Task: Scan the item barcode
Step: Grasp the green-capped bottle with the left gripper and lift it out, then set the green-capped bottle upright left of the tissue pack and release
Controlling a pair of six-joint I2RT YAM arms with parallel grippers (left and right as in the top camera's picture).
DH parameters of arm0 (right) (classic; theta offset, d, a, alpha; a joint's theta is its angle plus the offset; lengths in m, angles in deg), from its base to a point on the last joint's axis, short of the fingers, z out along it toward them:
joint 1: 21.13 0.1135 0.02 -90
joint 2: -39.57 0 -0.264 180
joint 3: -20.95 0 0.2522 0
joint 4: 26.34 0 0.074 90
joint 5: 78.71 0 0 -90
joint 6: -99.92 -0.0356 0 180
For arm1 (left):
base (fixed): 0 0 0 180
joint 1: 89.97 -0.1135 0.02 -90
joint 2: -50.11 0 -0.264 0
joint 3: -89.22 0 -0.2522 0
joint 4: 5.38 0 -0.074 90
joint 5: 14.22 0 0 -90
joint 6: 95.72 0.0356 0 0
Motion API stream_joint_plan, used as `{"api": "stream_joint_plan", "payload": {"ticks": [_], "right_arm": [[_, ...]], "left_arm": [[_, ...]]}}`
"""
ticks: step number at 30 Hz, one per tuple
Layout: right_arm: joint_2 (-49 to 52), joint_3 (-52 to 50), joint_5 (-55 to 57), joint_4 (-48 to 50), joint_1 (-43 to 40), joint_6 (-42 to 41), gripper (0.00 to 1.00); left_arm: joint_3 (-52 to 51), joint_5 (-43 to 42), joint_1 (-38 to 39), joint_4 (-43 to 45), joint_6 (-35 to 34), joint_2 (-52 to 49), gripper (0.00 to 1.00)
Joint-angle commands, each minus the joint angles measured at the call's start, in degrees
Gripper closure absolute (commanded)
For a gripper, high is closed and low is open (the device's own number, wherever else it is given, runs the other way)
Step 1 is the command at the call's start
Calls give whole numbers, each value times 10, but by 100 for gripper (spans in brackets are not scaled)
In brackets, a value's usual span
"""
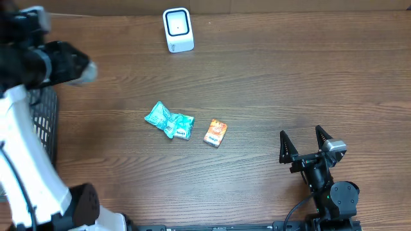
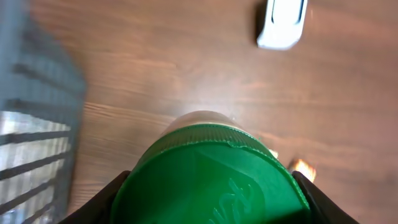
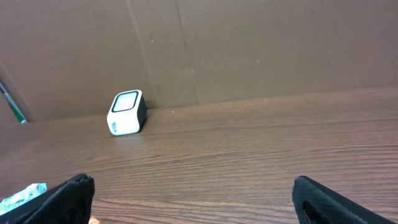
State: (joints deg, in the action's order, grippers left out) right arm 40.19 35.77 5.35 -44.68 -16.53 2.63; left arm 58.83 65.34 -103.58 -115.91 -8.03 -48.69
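Wooden table (image 1: 270, 83) with white scanner (image 1: 178, 29), teal packet (image 1: 168, 120), orange box (image 1: 216, 133), wire basket (image 1: 46, 122).

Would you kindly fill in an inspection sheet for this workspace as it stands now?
Surface: brown wooden table, no spills seen.
Job's things: white scanner upright at the far edge; green-lidded jar held above the table.
Clutter: teal packet and orange box mid-table, apart; grey basket at the left edge.
Grippers: left pincer shut on the jar; right pincer open, empty.
Cables: black cable by the right arm's base.
Surroundings: cardboard wall behind the table.
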Motion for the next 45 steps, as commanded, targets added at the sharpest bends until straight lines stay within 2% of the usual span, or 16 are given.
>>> {"api": "stream_joint_plan", "payload": {"ticks": [1,6,12,18,30,38,45], "right_arm": [[-5,-6,3,2,3,-1,0],[-5,-6,3,2,3,-1,0],[-5,-6,3,2,3,-1,0],[-5,-6,3,2,3,-1,0],[-5,-6,3,2,3,-1,0],[-5,-6,3,2,3,-1,0],[-5,-6,3,2,3,-1,0]], "left_arm": [[-24,22,48,5,23,-26,54],[-46,66,93,1,19,-80,52],[-76,65,104,21,5,-140,52],[-138,63,107,76,-5,-188,52],[-333,64,119,247,-29,-198,51],[-404,64,119,317,-35,-198,51],[-447,64,119,341,-35,-198,47]]}}
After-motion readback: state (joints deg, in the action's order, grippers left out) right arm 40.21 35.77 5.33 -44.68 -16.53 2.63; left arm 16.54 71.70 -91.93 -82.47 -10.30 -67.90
